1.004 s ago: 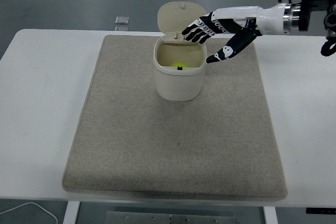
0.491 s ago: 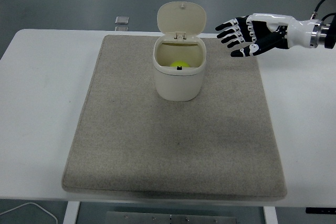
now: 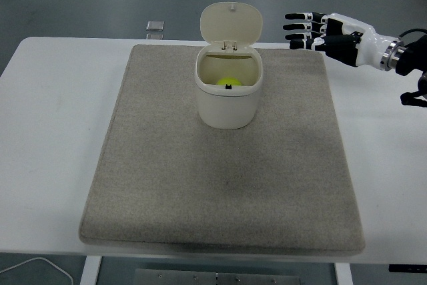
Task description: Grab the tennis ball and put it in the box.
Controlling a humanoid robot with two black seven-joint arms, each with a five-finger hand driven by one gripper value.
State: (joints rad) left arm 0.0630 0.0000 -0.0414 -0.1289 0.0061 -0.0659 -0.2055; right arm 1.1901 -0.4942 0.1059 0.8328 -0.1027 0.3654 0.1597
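1. The right hand (image 3: 313,31) is pulling back toward the right edge of the table (image 3: 53,98). A second ago it was hanging just over the open box (image 3: 227,95), with the fingertips close to the rim; now it is well apart from the box, above the far right corner of the mat (image 3: 220,191).

2. The hand is open. Its fingers (image 3: 298,27) are stretched out almost straight, lying side by side and pointing left, and they are holding nothing.

3. The tennis ball (image 3: 227,82) is lying inside the box. Only a small yellow-green patch of it is showing above the front wall, behind a little dark clip on the rim.

4. The box is standing upright on the far half of the mat, and its lid (image 3: 231,23) is tilted up and back. Neither has shifted during the last second.

5. In my judgement this means the main work is finished: the ball is already in its place, and the arm is only clearing away. Nothing in the task sentence asks for closing the lid.

6. Some things are hard to make out. Most of the ball is being hidden by the box wall, so I cannot tell how deep it is sitting. The thumb is not clearly visible. The right arm is being cut off by the picture's edge, and the left arm is not showing at all.

7. A small flat object (image 3: 155,26) is showing beyond the far edge of the table; it is too small to name.
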